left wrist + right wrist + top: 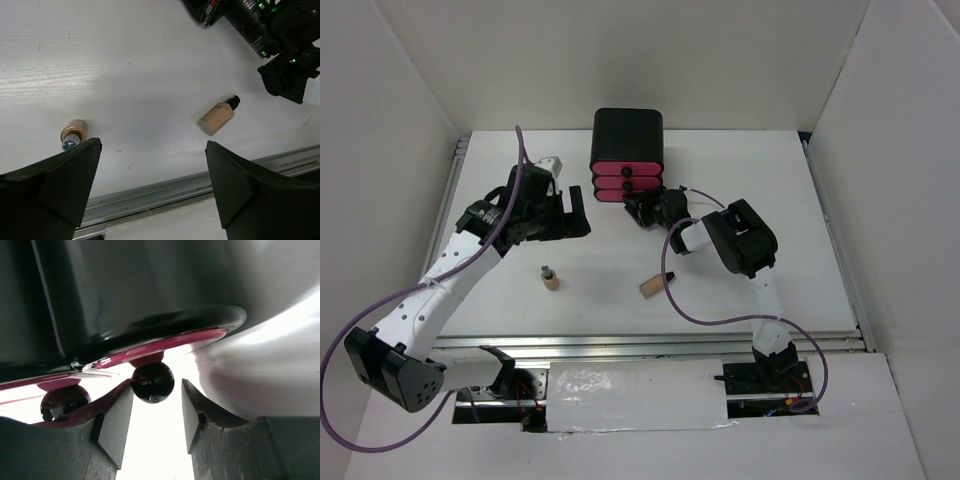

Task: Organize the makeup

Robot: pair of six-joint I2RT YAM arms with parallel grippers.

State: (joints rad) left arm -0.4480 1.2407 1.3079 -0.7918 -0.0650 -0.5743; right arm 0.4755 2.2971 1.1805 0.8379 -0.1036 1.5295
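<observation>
1. Top external view: the upright beige bottle [549, 277] with a grey cap stands on the white table [770, 250] in front of the left arm. The toppled beige bottle [653, 285] of a different kind lies on its side nearer the right arm, well apart from the first. No other makeup is in view.
2. Behind both bottles stands the black box [627, 130] with three pink drawers, all of which appear shut.
3. The right gripper [650, 208] is at the drawer fronts. In the right wrist view its white pads [116, 425] stand on either side of a glossy black round knob [152, 382], with a sliver of light showing beside it, so the knob is not yet clamped. (Which drawer it belongs to cannot be told.)
4. The step in hand is judged to be opening a drawer. Centre the knob between the pads, close fully, then pull straight out and level, because an angled pull could slip off the ball or drag the box.
5. The left gripper [575, 215] hangs spread wide and empty above the table, looking down on both bottles, and is well placed to brace the box or fetch the upright bottle.
</observation>
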